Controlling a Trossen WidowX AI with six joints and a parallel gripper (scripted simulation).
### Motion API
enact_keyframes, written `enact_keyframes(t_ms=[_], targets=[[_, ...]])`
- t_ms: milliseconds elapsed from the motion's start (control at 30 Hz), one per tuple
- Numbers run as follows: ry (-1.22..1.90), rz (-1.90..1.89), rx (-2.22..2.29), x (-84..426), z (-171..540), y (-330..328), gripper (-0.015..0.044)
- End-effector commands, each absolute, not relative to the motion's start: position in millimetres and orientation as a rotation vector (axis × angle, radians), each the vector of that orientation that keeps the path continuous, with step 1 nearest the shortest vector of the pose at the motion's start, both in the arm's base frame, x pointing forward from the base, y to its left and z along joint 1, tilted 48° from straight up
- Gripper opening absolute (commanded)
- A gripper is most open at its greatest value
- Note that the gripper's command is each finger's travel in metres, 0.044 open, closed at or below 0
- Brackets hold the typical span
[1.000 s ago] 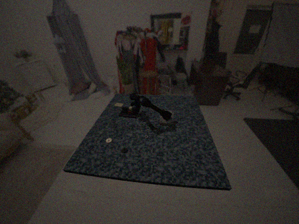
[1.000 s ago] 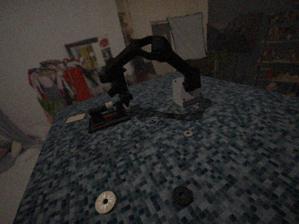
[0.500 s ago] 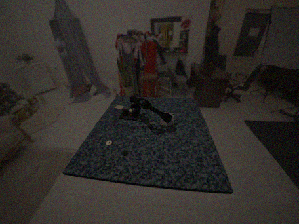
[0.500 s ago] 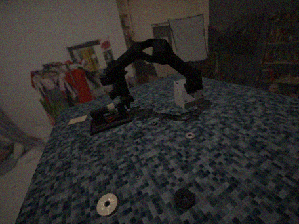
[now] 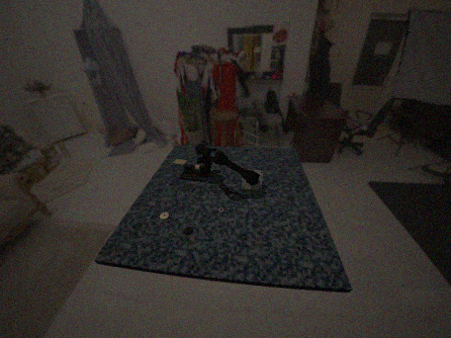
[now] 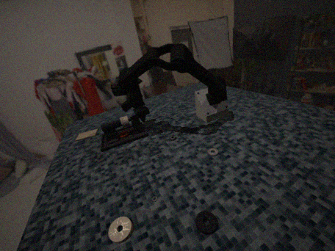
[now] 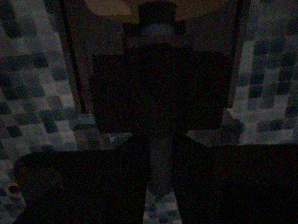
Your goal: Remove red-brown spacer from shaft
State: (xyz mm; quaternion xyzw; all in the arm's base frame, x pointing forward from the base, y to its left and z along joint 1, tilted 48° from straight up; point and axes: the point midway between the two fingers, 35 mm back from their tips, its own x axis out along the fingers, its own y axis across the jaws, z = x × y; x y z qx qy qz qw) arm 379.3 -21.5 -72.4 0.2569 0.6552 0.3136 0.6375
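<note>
The scene is very dim. A dark fixture on a dark base plate stands at the far left of the table, and also shows in the top view. A grey shaft runs through a dark block towards an orange-tan shape at the top edge of the wrist view. My gripper is shut on the shaft, with a finger on either side of it. A pale spacer sits on the shaft beside the fingers. A faint red-brown spot shows low on the fixture; I cannot tell whether it is on the shaft.
Loose on the table are a silver disc, a black disc and three small rings. The arm's pale base stands at the back right. A tan card lies left of the fixture.
</note>
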Motion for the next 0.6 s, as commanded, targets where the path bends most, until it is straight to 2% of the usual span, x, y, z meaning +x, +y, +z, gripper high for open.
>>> enact_keyframes(t_ms=[0,167,567], targets=[[1.487,0.714,0.586,383.3,-71.3,-21.6,0.0],[1.487,0.714,0.586,383.4,-71.4,-21.6,0.0],[1.497,0.716,0.587,379.4,-72.3,-21.5,0.0315]])
